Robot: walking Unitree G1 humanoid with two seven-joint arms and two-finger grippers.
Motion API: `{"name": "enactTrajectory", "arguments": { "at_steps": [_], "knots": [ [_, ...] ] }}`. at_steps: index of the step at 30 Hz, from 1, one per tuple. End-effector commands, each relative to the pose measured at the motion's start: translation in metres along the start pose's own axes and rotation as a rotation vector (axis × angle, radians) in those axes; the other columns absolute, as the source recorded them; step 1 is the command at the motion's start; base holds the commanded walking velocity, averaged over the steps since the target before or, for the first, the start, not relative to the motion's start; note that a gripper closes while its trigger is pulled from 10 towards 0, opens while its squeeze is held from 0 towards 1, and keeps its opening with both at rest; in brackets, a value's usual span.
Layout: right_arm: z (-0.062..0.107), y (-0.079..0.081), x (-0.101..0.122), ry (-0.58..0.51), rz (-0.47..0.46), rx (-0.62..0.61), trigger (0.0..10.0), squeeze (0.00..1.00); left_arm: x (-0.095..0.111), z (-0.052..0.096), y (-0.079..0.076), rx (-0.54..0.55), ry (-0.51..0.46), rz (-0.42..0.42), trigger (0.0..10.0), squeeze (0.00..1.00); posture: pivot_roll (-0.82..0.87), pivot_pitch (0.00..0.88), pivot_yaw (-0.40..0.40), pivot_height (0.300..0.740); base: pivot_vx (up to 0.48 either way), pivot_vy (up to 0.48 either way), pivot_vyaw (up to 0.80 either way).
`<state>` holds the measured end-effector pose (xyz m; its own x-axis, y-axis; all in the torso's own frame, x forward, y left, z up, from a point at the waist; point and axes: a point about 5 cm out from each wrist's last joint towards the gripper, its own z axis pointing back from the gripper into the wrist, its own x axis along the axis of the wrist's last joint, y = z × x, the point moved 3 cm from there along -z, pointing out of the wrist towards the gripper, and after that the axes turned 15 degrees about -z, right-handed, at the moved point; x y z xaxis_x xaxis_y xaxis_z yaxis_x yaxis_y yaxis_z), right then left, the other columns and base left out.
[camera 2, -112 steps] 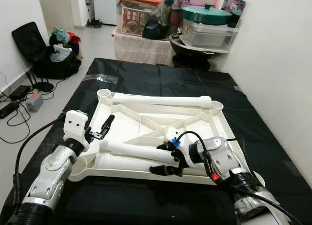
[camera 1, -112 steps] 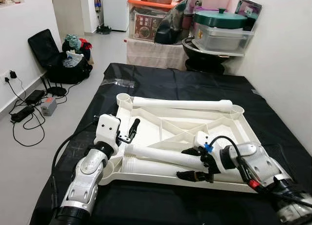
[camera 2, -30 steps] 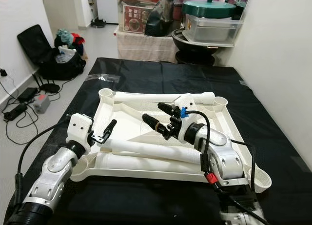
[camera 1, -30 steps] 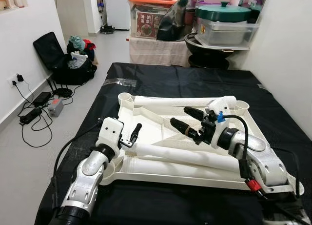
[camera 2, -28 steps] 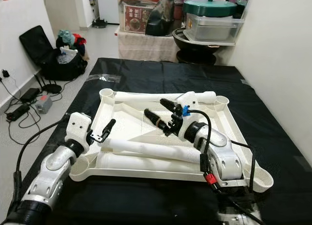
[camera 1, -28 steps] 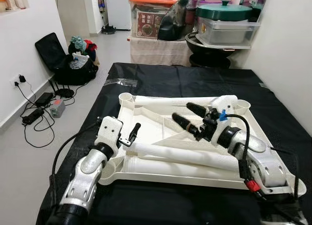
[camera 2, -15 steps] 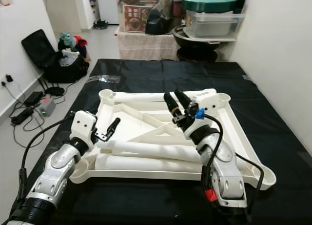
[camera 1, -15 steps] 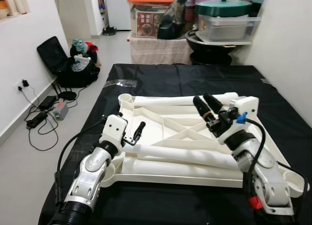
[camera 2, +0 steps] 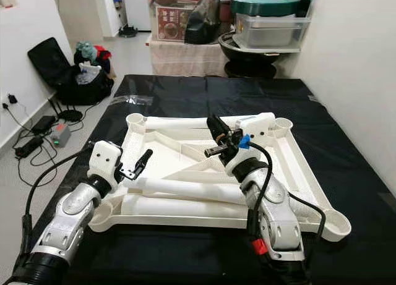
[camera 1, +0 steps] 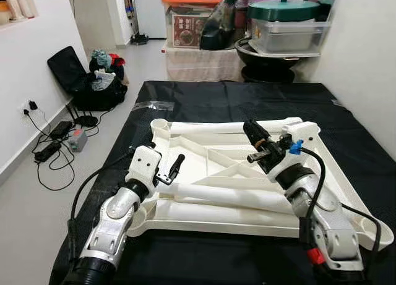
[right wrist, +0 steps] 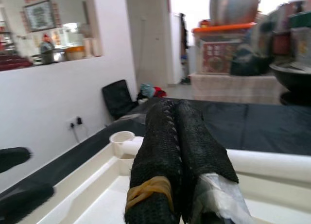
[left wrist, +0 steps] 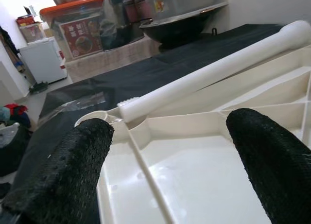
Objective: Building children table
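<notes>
The white children's tabletop [camera 1: 204, 164] lies upside down on a black mat. One white leg [camera 1: 210, 128] rests along its far rim, and two more legs [camera 1: 229, 195] lie side by side near its front rim. My left gripper [camera 1: 176, 166] is open and empty, just above the left end of the upper near leg; its wrist view looks over the tabletop's ribs toward the far leg [left wrist: 209, 71]. My right gripper [camera 1: 250, 129] is raised over the tabletop's far right part. It is shut and holds nothing, its fingers [right wrist: 165, 136] pressed together.
The black mat [camera 1: 216, 99] covers the table under the tabletop. Storage boxes and a green-lidded pot [camera 1: 281, 10] stand at the back. A black bag [camera 1: 80, 75] and cables [camera 1: 49, 143] lie on the floor to the left. A white wall runs along the right.
My right gripper has left the near leg, risen toward the far right of the tabletop and shut its fingers in the last half second. The left gripper has barely moved. The camera shifted.
</notes>
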<state>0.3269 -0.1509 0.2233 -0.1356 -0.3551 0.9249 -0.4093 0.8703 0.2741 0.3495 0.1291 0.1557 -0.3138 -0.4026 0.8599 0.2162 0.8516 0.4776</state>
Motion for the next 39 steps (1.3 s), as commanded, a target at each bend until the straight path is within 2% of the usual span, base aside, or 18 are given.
{"name": "enactTrajectory", "arguments": {
  "at_steps": [1,5,6,16,20,25,27,30,31,32,33,36,38,39],
  "knots": [
    [0.001,-0.002,-0.005,0.019,-0.012,-0.018,10.0,0.0,-0.005,0.003,0.001,-0.001,0.022,0.003,10.0,0.0,0.03,0.0,-0.047,0.74,0.0,0.0,0.0],
    [0.003,-0.007,-0.007,0.032,-0.029,-0.062,10.0,0.0,-0.003,0.001,-0.001,-0.012,0.014,0.007,10.0,0.0,0.03,0.0,-0.045,0.74,0.0,0.0,0.0],
    [0.003,-0.008,-0.008,0.02,-0.063,-0.077,10.0,1.0,-0.002,-0.001,-0.004,-0.025,0.011,0.0,10.0,0.0,0.03,0.0,-0.045,0.74,0.0,-0.322,0.0],
    [0.002,-0.006,-0.003,-0.024,-0.122,-0.087,10.0,1.0,-0.001,-0.002,-0.006,-0.028,0.013,-0.01,10.0,0.0,0.03,0.0,-0.045,0.74,0.0,-0.464,0.0],
    [0.0,-0.003,0.006,-0.039,-0.155,-0.046,10.0,1.0,-0.002,-0.002,-0.006,-0.024,0.01,-0.006,10.0,0.0,0.03,0.0,-0.051,0.74,0.0,-0.478,0.0],
    [-0.002,-0.005,0.014,-0.031,-0.153,-0.015,10.0,1.0,-0.002,-0.002,-0.006,-0.016,0.005,-0.002,10.0,0.0,0.03,0.0,-0.054,0.74,0.0,-0.343,0.0],
    [-0.002,-0.006,0.013,-0.008,-0.152,0.0,10.0,1.0,-0.002,-0.001,-0.005,-0.004,0.002,0.011,10.0,0.0,0.03,0.0,-0.057,0.74,0.0,0.0,0.0],
    [0.006,-0.002,0.003,0.158,-0.182,0.113,10.0,1.0,-0.005,0.0,-0.002,0.007,0.014,0.018,10.0,0.0,0.03,0.0,-0.06,0.74,0.0,0.0,0.0],
    [0.006,-0.002,0.003,0.158,-0.182,0.113,10.0,1.0,-0.005,0.0,-0.002,0.007,0.014,0.018,10.0,0.0,0.03,0.0,-0.06,0.74,0.0,0.0,0.0],
    [0.012,0.001,-0.002,0.223,-0.167,0.152,10.0,0.41,-0.006,0.0,-0.001,0.009,0.018,0.016,10.0,0.0,0.04,0.0,-0.061,0.74,0.0,0.0,0.0],
    [0.021,0.006,-0.008,0.292,-0.152,0.197,10.0,0.0,-0.007,0.001,0.0,0.013,0.021,0.017,10.0,0.0,0.03,0.0,-0.062,0.74,0.0,0.0,0.0],
    [0.048,0.009,-0.027,0.464,-0.198,0.276,10.0,0.0,-0.009,0.002,0.002,0.019,0.026,0.017,10.0,0.0,0.03,0.0,-0.059,0.74,0.0,0.0,0.0],
    [0.048,0.009,-0.027,0.464,-0.198,0.276,10.0,0.0,-0.009,0.002,0.002,0.019,0.026,0.017,10.0,0.0,0.03,0.0,-0.059,0.74,0.0,0.0,0.0],
    [0.052,0.002,-0.033,0.495,-0.214,0.24,10.0,0.0,-0.009,0.003,0.002,0.018,0.026,0.017,10.0,0.0,0.03,0.0,-0.059,0.74,0.0,0.0,0.0]
  ]
}}
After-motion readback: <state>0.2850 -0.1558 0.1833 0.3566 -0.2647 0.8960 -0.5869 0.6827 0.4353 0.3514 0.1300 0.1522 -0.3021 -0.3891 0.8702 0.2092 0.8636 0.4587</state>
